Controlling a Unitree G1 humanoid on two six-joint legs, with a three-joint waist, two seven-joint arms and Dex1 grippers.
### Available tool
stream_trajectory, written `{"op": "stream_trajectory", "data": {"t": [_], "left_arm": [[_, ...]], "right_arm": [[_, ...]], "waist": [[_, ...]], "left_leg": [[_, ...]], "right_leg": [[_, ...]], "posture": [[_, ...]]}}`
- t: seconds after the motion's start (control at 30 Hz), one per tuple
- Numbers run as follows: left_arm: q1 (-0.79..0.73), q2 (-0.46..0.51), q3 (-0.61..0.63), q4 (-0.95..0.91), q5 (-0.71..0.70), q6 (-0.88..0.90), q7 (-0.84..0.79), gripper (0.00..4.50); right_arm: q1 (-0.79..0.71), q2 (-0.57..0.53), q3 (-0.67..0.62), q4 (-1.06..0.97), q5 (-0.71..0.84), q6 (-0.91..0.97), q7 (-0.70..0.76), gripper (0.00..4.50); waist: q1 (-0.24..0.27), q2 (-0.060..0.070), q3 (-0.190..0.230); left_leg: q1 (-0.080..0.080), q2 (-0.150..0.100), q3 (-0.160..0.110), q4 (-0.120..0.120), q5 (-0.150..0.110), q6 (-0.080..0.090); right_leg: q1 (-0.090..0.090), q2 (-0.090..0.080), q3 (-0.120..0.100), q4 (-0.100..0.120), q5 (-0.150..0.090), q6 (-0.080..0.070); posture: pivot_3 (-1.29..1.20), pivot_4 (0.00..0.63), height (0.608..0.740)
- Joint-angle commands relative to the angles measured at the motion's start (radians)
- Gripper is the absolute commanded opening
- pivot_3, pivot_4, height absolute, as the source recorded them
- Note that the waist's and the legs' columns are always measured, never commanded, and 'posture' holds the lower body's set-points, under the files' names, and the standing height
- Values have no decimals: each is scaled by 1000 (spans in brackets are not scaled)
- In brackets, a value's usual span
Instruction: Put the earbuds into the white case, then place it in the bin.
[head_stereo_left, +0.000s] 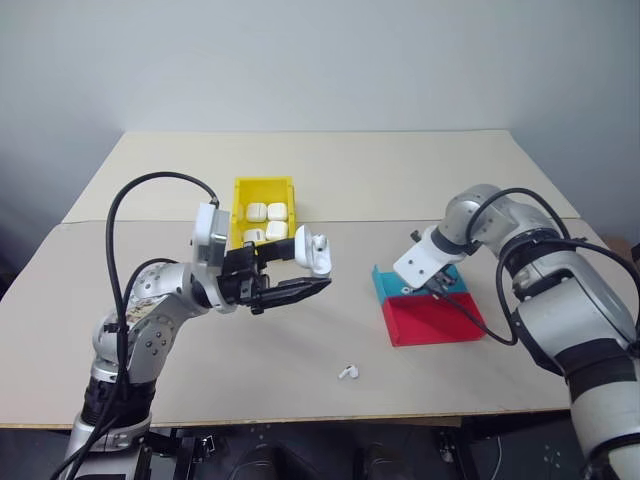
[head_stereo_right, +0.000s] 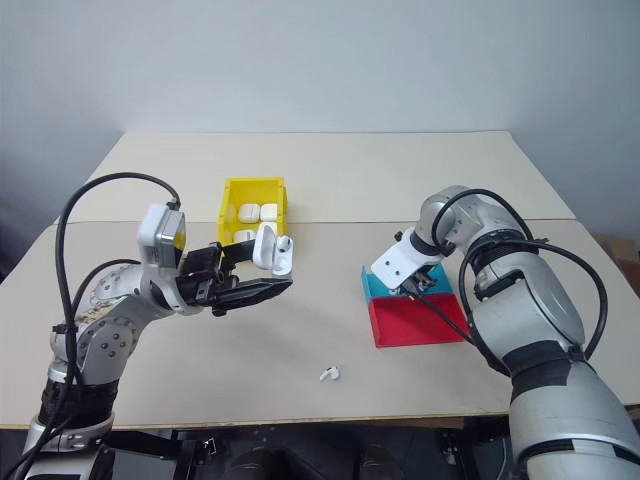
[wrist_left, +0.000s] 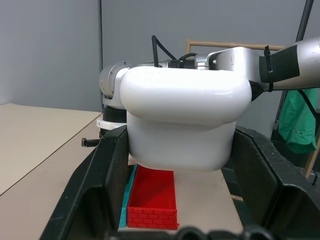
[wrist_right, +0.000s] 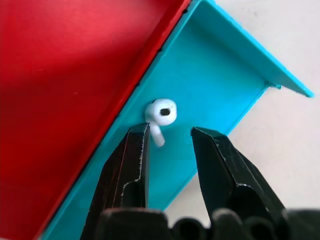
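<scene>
Right gripper (wrist_right: 167, 137), jaws apart, points down into the teal tray (wrist_right: 210, 80) at one earbud (wrist_right: 161, 114). Left gripper (head_stereo_left: 290, 270) clamps one white case (head_stereo_left: 313, 252); four cases fill the bin (head_stereo_left: 240, 205); a second earbud (head_stereo_left: 347, 372) lies nearer.

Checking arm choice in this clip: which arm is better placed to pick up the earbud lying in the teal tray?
Right. Its pincer points down into the teal tray, its open fingers right beside the earbud. The left pincer is shut on the white case, well away from the tray.
</scene>
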Motion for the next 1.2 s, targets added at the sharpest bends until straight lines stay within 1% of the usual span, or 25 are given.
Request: {"op": "stream_trajectory", "data": {"t": [0.03, 0.23, 0.43, 0.57, 0.87, 0.97, 1.1, 1.2], "left_arm": [[0, 11, 25, -44, -29, -3, 11, 2773], [1, 14, 26, -47, -33, -4, 19, 2773], [7, 19, 27, -56, -35, -5, 31, 2773], [14, 22, 27, -63, -39, -6, 40, 2773], [17, 31, 23, -67, -45, -8, 50, 2773], [17, 32, 22, -68, -47, -7, 51, 2773], [14, 30, 17, -65, -48, -6, 49, 2773], [7, 28, 11, -59, -48, -5, 43, 2773]], "right_arm": [[-24, -1, -8, 14, -23, -21, -20, 1676], [-23, 11, -20, 27, -26, -35, 11, 1676], [-18, 18, -28, 34, -27, -26, 12, 1676], [-22, 23, -23, 41, -46, 2, -33, 1676], [-20, 26, -38, 48, -44, 32, -21, 1676], [-26, 10, -44, 50, -48, 59, -51, 1676], [-41, -8, -44, 56, -69, 120, -125, 1676], [-56, -25, -63, 59, -52, 139, -104, 1676]], "waist": [[1, 0, 0], [0, 0, 0], [0, 0, 0], [0, 0, 0], [0, 1, 0], [0, 1, 0], [0, 1, 0], [0, 1, 1]], "left_leg": [[0, 0, 0, 0, 0, 0], [0, 0, 0, 0, 0, 0], [0, 0, 0, 0, 0, 0], [0, 0, 0, 0, 0, -1], [0, 0, 0, 0, 0, -1], [0, 0, 0, 0, 0, -1], [0, 0, 0, 0, 1, -1], [0, 0, 0, 0, 1, -1]], "right_leg": [[0, 0, 0, 0, 0, 0], [0, 0, 0, 0, 0, 0], [0, 0, 0, 0, 0, 0], [0, 0, 0, 0, 0, 0], [0, 0, 0, 0, 0, 0], [0, 0, 0, 0, 0, 0], [0, 0, 0, 0, 0, 0], [0, 0, 0, 0, 0, 0]], "posture": [[0, 150, 740], [0, 150, 740], [0, 150, 740], [0, 150, 740], [0, 150, 740], [0, 150, 740], [0, 150, 740], [0, 150, 740]]}}
